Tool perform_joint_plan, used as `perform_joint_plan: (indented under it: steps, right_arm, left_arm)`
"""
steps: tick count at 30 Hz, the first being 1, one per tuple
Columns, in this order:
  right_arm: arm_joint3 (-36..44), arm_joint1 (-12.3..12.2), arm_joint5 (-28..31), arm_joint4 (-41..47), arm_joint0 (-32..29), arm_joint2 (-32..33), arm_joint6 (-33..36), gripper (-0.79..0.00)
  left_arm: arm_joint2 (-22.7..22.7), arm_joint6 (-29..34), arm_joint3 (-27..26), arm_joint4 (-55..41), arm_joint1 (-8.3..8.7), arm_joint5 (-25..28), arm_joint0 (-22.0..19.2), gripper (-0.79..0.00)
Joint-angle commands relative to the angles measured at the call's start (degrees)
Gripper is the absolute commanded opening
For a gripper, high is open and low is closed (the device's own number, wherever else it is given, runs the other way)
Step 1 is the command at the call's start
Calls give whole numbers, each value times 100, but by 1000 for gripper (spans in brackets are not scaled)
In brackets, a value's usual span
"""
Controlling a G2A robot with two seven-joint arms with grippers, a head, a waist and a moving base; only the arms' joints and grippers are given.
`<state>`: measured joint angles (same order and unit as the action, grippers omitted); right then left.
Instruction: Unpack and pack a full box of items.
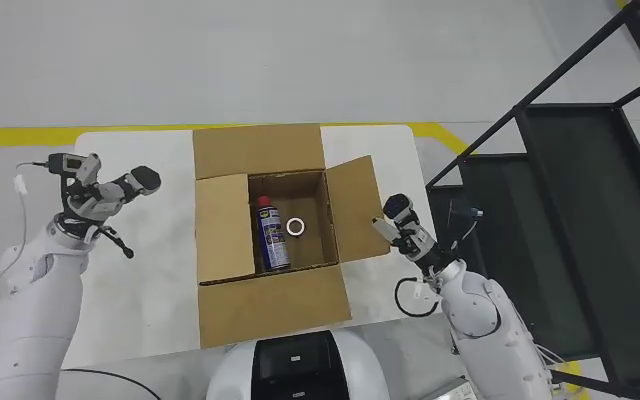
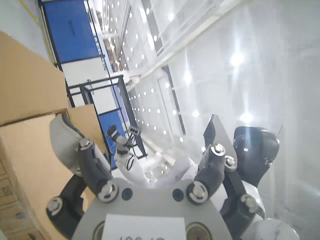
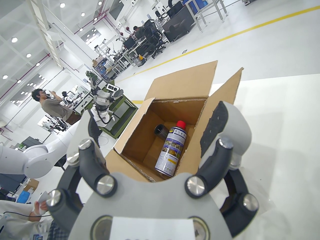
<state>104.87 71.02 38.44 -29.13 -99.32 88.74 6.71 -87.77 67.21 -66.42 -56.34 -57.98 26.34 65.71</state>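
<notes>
An open cardboard box (image 1: 225, 225) stands in the middle of the white table (image 1: 130, 300), all its flaps folded outward. Inside lie a blue spray can (image 1: 272, 236) with a red cap and, beside it, a small dark roll (image 1: 295, 227). The right wrist view looks into the box (image 3: 180, 86) at the spray can (image 3: 171, 151) and the dark roll (image 3: 160, 129). My right gripper (image 3: 155, 123) is open and empty, held off the box's right flap (image 1: 397, 208). My left gripper (image 2: 135, 131) is open and empty, left of the box (image 1: 148, 179), with a box wall (image 2: 25, 76) beside it.
Black metal stairs (image 1: 560, 200) stand close to the table's right edge. A yellow floor line (image 1: 100, 131) runs behind the table. Bare table surface lies to the left of the box and to the right of it.
</notes>
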Motion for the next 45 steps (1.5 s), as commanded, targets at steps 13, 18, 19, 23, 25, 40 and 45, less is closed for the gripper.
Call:
perform_joint_plan:
  steps: [13, 18, 19, 23, 25, 40, 45]
  right_arm:
    - [-412, 12, -423, -162, 17, -30, -397, 0]
    - [-446, 10, -534, -139, 2, -43, -392, 0]
    - [-460, 7, -520, -106, 17, -60, -338, 0]
    - [-531, -6, -507, 55, 164, -153, 1, 0]
    - [-540, -12, -442, 113, 228, -197, 118, 0]
    - [-667, 18, -316, 39, 1069, -1113, 849, 0]
    - [-712, 41, -353, -39, 1342, -1402, 941, 0]
  left_arm:
    - [-675, -735, -73, 366, 90, 144, 218, 0]
    - [-675, -735, -73, 366, 90, 144, 218, 0]
    - [-675, -735, -73, 366, 90, 144, 218, 0]
    - [-675, -735, -73, 366, 90, 144, 218, 0]
    - [-675, -735, -73, 366, 90, 144, 218, 0]
    - [-675, -735, -73, 366, 90, 144, 218, 0]
    - [-675, -735, -73, 366, 90, 144, 218, 0]
